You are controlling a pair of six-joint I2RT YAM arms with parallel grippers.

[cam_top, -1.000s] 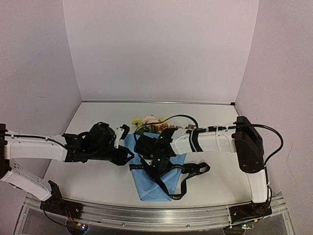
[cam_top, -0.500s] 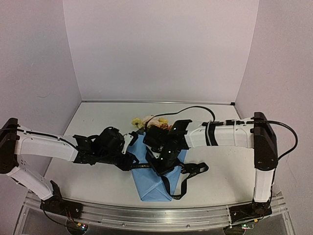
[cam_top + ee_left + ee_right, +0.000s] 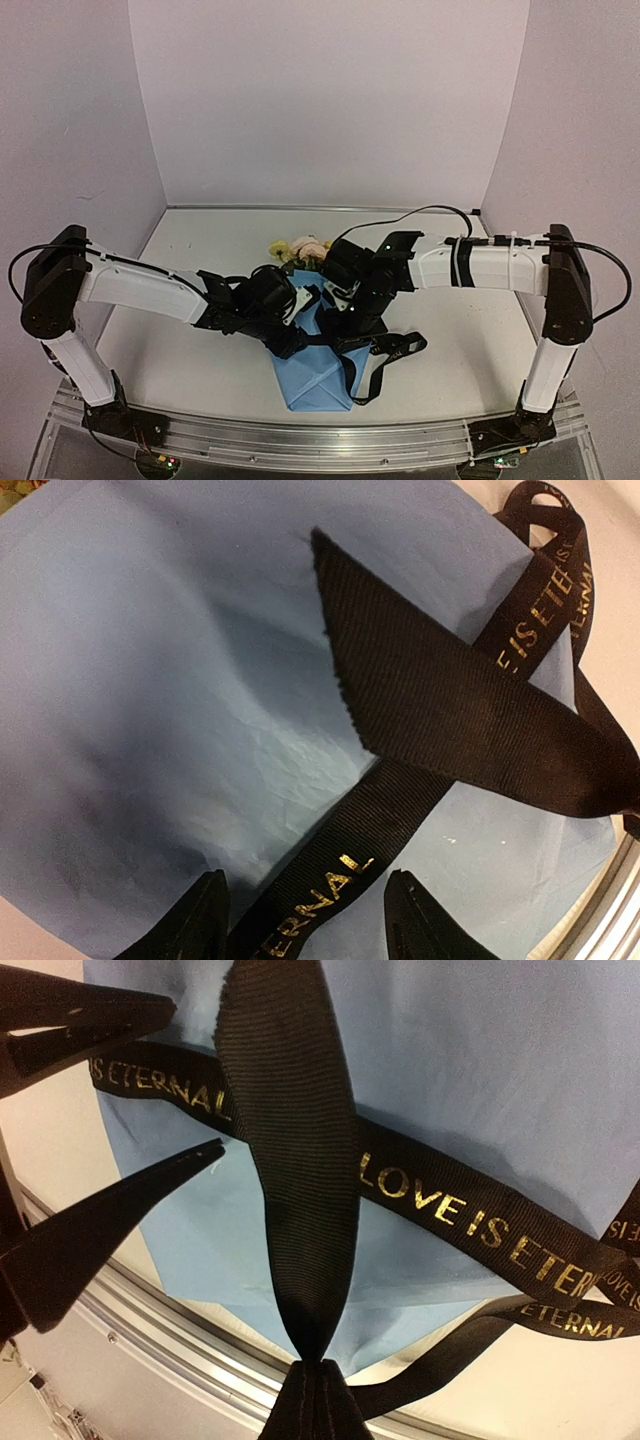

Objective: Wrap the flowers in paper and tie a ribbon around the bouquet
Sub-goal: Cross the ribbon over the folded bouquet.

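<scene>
The bouquet lies mid-table: a light blue paper (image 3: 318,376) cone with its point toward the near edge, and yellow and cream flowers (image 3: 300,247) showing at its far end. A black ribbon (image 3: 387,349) with gold lettering crosses the cone and loops onto the table at the right. My right gripper (image 3: 320,1372) is shut on a ribbon (image 3: 296,1150) strand that rises taut over the paper (image 3: 470,1070). My left gripper (image 3: 306,905) stands open over the paper (image 3: 140,700), its fingers on either side of the lettered ribbon (image 3: 400,780) band without pinching it. Both grippers (image 3: 325,322) meet above the cone.
The metal rail (image 3: 300,440) runs along the near table edge just below the cone's point. White walls enclose the table on three sides. The right arm's black cable (image 3: 400,215) arcs above the flowers. In the right wrist view the left gripper's fingers (image 3: 120,1200) sit close at the left.
Both arms have shifted right and closed in over the cone. The right gripper has shut on the ribbon strand. The left gripper's jaws have stayed open.
</scene>
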